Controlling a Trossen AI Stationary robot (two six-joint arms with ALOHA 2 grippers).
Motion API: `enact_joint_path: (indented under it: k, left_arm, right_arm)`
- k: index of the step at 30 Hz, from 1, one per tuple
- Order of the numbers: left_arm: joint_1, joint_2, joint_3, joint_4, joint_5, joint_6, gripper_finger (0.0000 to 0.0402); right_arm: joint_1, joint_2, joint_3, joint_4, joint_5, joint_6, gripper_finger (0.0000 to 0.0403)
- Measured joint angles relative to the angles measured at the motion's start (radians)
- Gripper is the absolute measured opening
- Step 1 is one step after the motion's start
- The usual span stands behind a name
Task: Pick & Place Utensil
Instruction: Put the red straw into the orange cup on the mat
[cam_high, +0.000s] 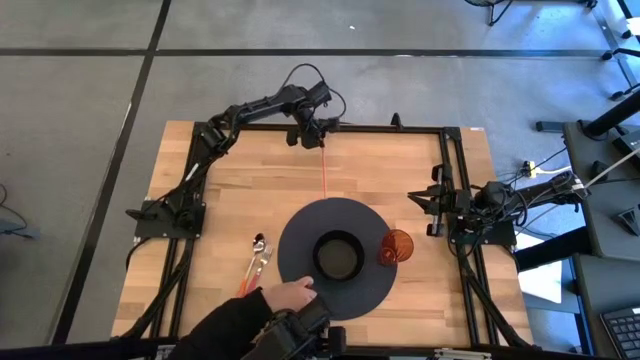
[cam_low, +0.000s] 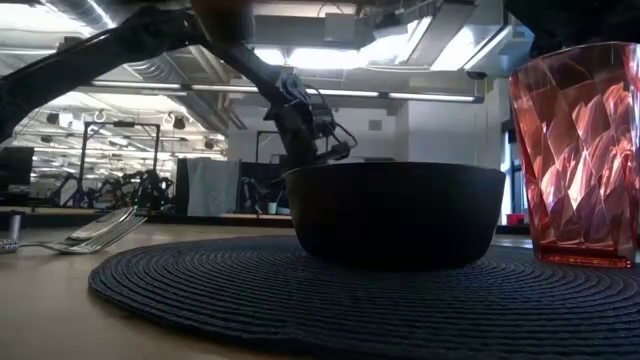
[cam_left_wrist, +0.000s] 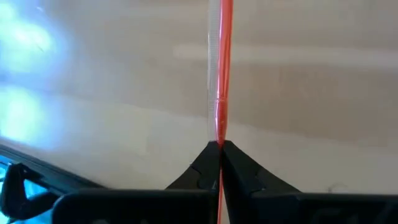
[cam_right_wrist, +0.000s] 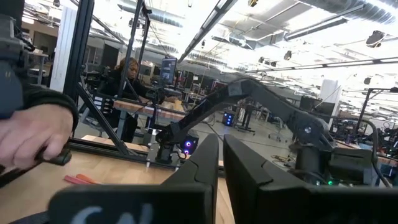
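Observation:
A thin red utensil (cam_high: 323, 170), long and stick-like, runs from the table's far edge toward a round black placemat (cam_high: 300, 225). My left gripper (cam_high: 320, 138) is at the far edge, shut on the utensil's far end. The placemat carries a black bowl (cam_high: 338, 256) and a red faceted cup (cam_high: 396, 247). My right gripper (cam_high: 418, 200) waits at the right edge of the table, shut and touching nothing. My left gripper pinches the red utensil's end (cam_left_wrist: 219, 138) between its two shut fingertips (cam_left_wrist: 239, 163). The fingers slant down from the far side and lie along the utensil, which runs straight out past them toward the placemat. Whether its free end (cam_high: 324, 195) touches the table, I cannot tell.
A person's hand (cam_high: 288, 296) rests at the placemat's near left rim, with a dark sleeve behind it. A spoon and fork (cam_high: 259, 256) with orange handles lie on the wood left of the placemat. A black frame (cam_high: 400, 128) borders the table.

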Motion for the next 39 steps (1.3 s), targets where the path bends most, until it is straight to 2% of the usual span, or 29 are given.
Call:
enact_joint_path:
  k: [3, 10, 14, 19, 21, 23, 30, 33, 39]
  left_arm:
    - [0.006, -0.044, -0.001, -0.003, 0.098, -0.045, 0.0002]
    - [0.041, -0.156, 0.002, 0.011, 0.451, -0.273, 0.0002]
    - [0.024, -0.226, 0.003, 0.02, 0.44, -0.405, 0.0002]
    - [-0.032, -0.314, 0.003, 0.024, 0.433, -0.486, 0.0002]
    - [-0.064, -0.348, 0.003, 0.027, 0.373, -0.511, 0.0002]
    - [-0.107, -0.371, 0.003, 0.033, 0.267, -0.538, 0.0002]
    - [-0.265, -0.418, 0.003, 0.087, -0.259, -0.638, 0.0002]
    - [-0.327, -0.417, 0.003, 0.083, -0.438, -0.641, 0.0002]
    - [-0.446, -0.417, 0.003, 0.087, -0.829, -0.689, 0.0002]
  right_arm:
    - [0.0, 0.0, 0.0, 0.0, 0.001, 0.0, 0.0026]
    - [0.0, 0.0, 0.0, 0.0, 0.001, -0.003, 0.0026]
    - [0.0, 0.0, 0.0, 0.0, 0.003, -0.013, 0.0026]
    - [0.0, 0.0, 0.0, 0.0, 0.003, -0.033, 0.0026]
    - [0.0, 0.0, 0.0, 0.0, 0.003, -0.033, 0.0026]
    - [0.0, 0.0, 0.0, 0.0, 0.003, -0.028, 0.0026]
    - [0.0, 0.0, 0.0, -0.012, 0.004, 0.037, 0.0026]
    - [0.0, 0.0, 0.0, -0.017, 0.009, 0.113, 0.0026]
    - [0.0, 0.0, 0.0, -0.058, 0.037, 0.163, 0.0026]
